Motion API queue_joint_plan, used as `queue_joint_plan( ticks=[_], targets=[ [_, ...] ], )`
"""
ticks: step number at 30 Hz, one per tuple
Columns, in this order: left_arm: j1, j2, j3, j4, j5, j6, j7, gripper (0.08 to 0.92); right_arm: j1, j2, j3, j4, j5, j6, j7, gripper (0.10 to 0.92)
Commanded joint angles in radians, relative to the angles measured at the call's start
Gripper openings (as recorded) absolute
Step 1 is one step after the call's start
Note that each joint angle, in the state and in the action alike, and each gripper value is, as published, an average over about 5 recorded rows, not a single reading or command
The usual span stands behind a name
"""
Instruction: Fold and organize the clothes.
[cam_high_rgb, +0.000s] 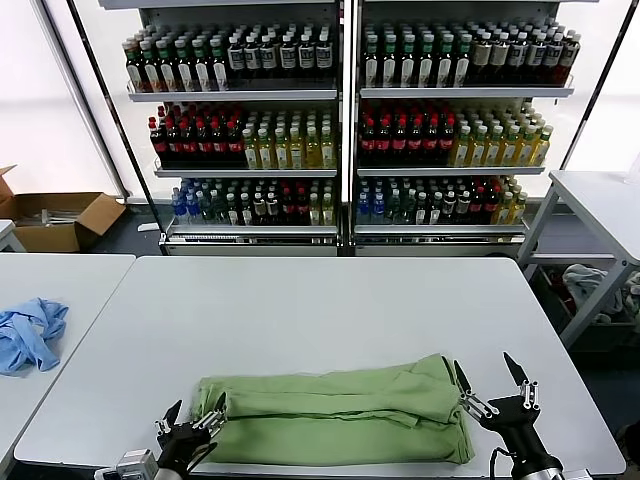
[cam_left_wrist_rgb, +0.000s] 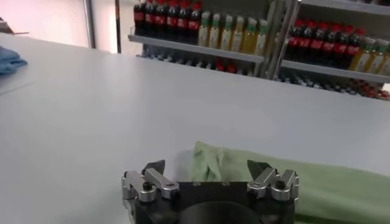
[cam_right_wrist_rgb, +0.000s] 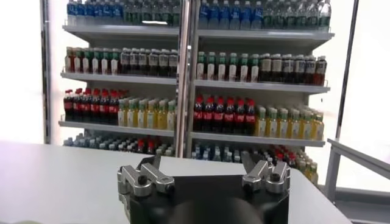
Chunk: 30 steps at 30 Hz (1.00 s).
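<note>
We see the polo shirt (cam_high_rgb: 340, 410) lying flat on the white table (cam_high_rgb: 330, 300), near the table's front edge, folded into a long strip. Its long axis runs left–right across the robot's front, roughly parallel to that edge. The left end is narrow and bunched; the right end is broader, w/ a raised fold toward the rear. Collar, buttons and logo are not visible, so we cannot tell which end is the neck.

Left gripper (cam_high_rgb: 190, 418): sits at the shirt's left end, close to the front edge. Fingers are spread wide, grasping nothing. In the left wrist view the gripper (cam_left_wrist_rgb: 207, 170) has the green fabric (cam_left_wrist_rgb: 292, 182) just ahead of the fingertips (cam_left_wrist_rgb: 155, 167), offset toward one finger; contact cannot be confirmed.

Right gripper (cam_high_rgb: 492, 385): sits at the shirt's right end, just beside the fabric edge. Fingers are spread wide, nothing between them. The right wrist view shows the gripper (cam_right_wrist_rgb: 201, 167) facing the shelves, no fabric in sight.

Surroundings: a light blue garment (cam_high_rgb: 30, 332) lies on the adjacent table (cam_high_rgb: 70, 275) to the left, well apart from the shirt. Behind the table stand bottle shelves (cam_high_rgb: 345, 120). A cardboard box (cam_high_rgb: 55, 218) sits at far left, another table (cam_high_rgb: 600, 200) at far right. Nothing lies between grippers and shirt.
</note>
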Motion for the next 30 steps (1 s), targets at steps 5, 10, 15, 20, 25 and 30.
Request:
queue_joint_plan(
  ticks=[5,10,15,20,25,30],
  targets=[
    [0.011,-0.035,0.006,0.045,-0.007,-0.047,0.003,0.818,-0.005,-0.002,0.007,-0.005,-0.002,0.021,-0.011,0.823],
    [0.029,-0.054,0.03,0.046,0.035,-0.098,-0.006,0.716,0.013,0.003,-0.001,-0.003,-0.002,0.017,-0.01,0.823],
    [0.038,-0.073,0.069,0.05,0.085,-0.144,-0.016,0.568,0.022,0.003,-0.003,-0.002,0.002,0.015,-0.008,0.823],
    [0.034,-0.085,0.117,0.074,0.141,-0.185,-0.023,0.43,0.025,0.006,-0.004,-0.002,0.004,0.015,-0.008,0.823],
    [0.022,-0.089,0.144,0.059,0.162,-0.202,-0.029,0.282,0.032,0.009,-0.005,0.001,0.003,0.013,-0.006,0.823],
    [-0.015,-0.063,0.107,-0.023,0.134,-0.176,-0.047,0.142,0.04,0.01,-0.008,0.008,0.001,0.006,-0.004,0.823]
  ],
)
